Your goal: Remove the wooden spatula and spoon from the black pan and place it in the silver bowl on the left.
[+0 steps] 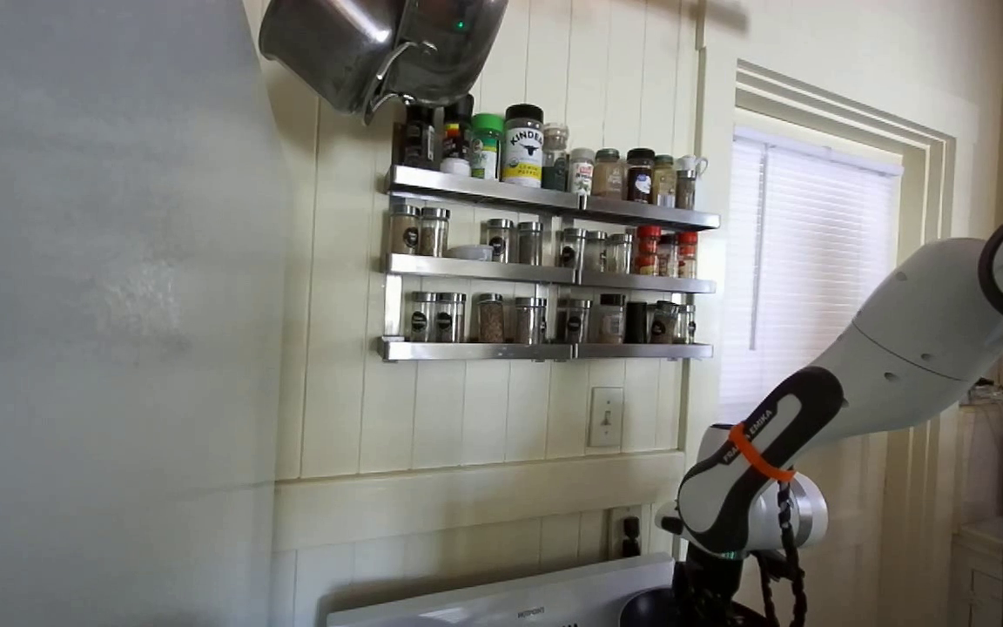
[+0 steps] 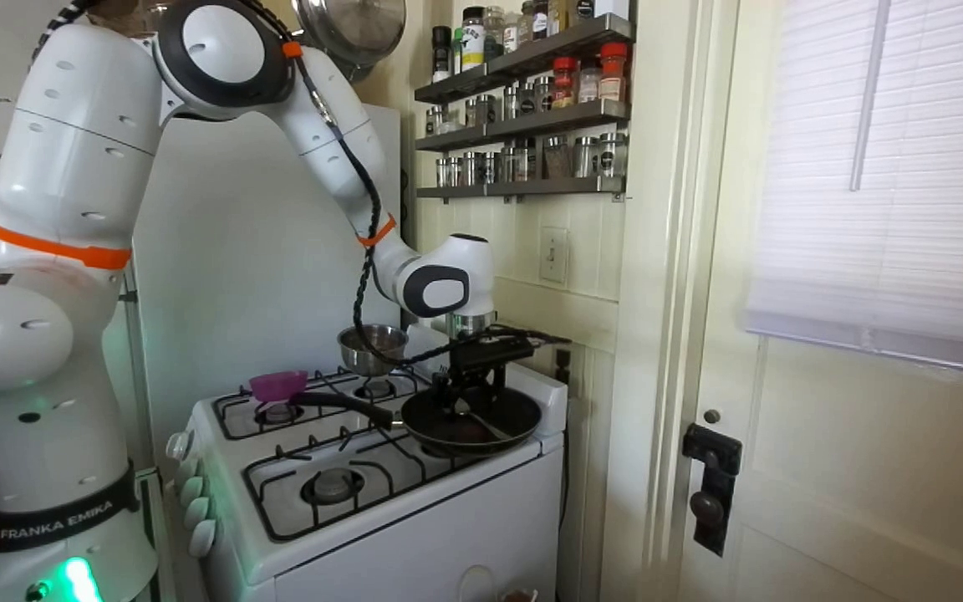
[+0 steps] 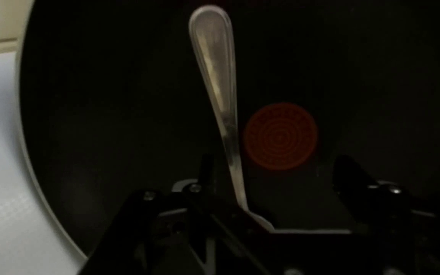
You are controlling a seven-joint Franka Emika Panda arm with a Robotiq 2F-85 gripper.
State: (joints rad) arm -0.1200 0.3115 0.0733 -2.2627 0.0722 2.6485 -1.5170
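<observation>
Have end effector [image 3: 275, 166] over black pan [image 2: 523, 414], set wide, with fingers [image 3: 348, 179] well apart in wrist view. See metal spoon [image 3: 222, 84] lying in pan, running between fingers in that view; can't tell if touching. Can't make out spoon's scoop end fully, mostly hidden behind end effector. Also see red disc [image 3: 280, 136] on pan base, just beside spoon. Find pan at back corner of worktop [image 2: 377, 513] nearest camera in an exterior view, with pan handle [image 2: 348, 405] pointing toward front edge. See metal bowl [image 2: 360, 359] at far back corner, pink cup [image 2: 278, 386] near far front corner.
</observation>
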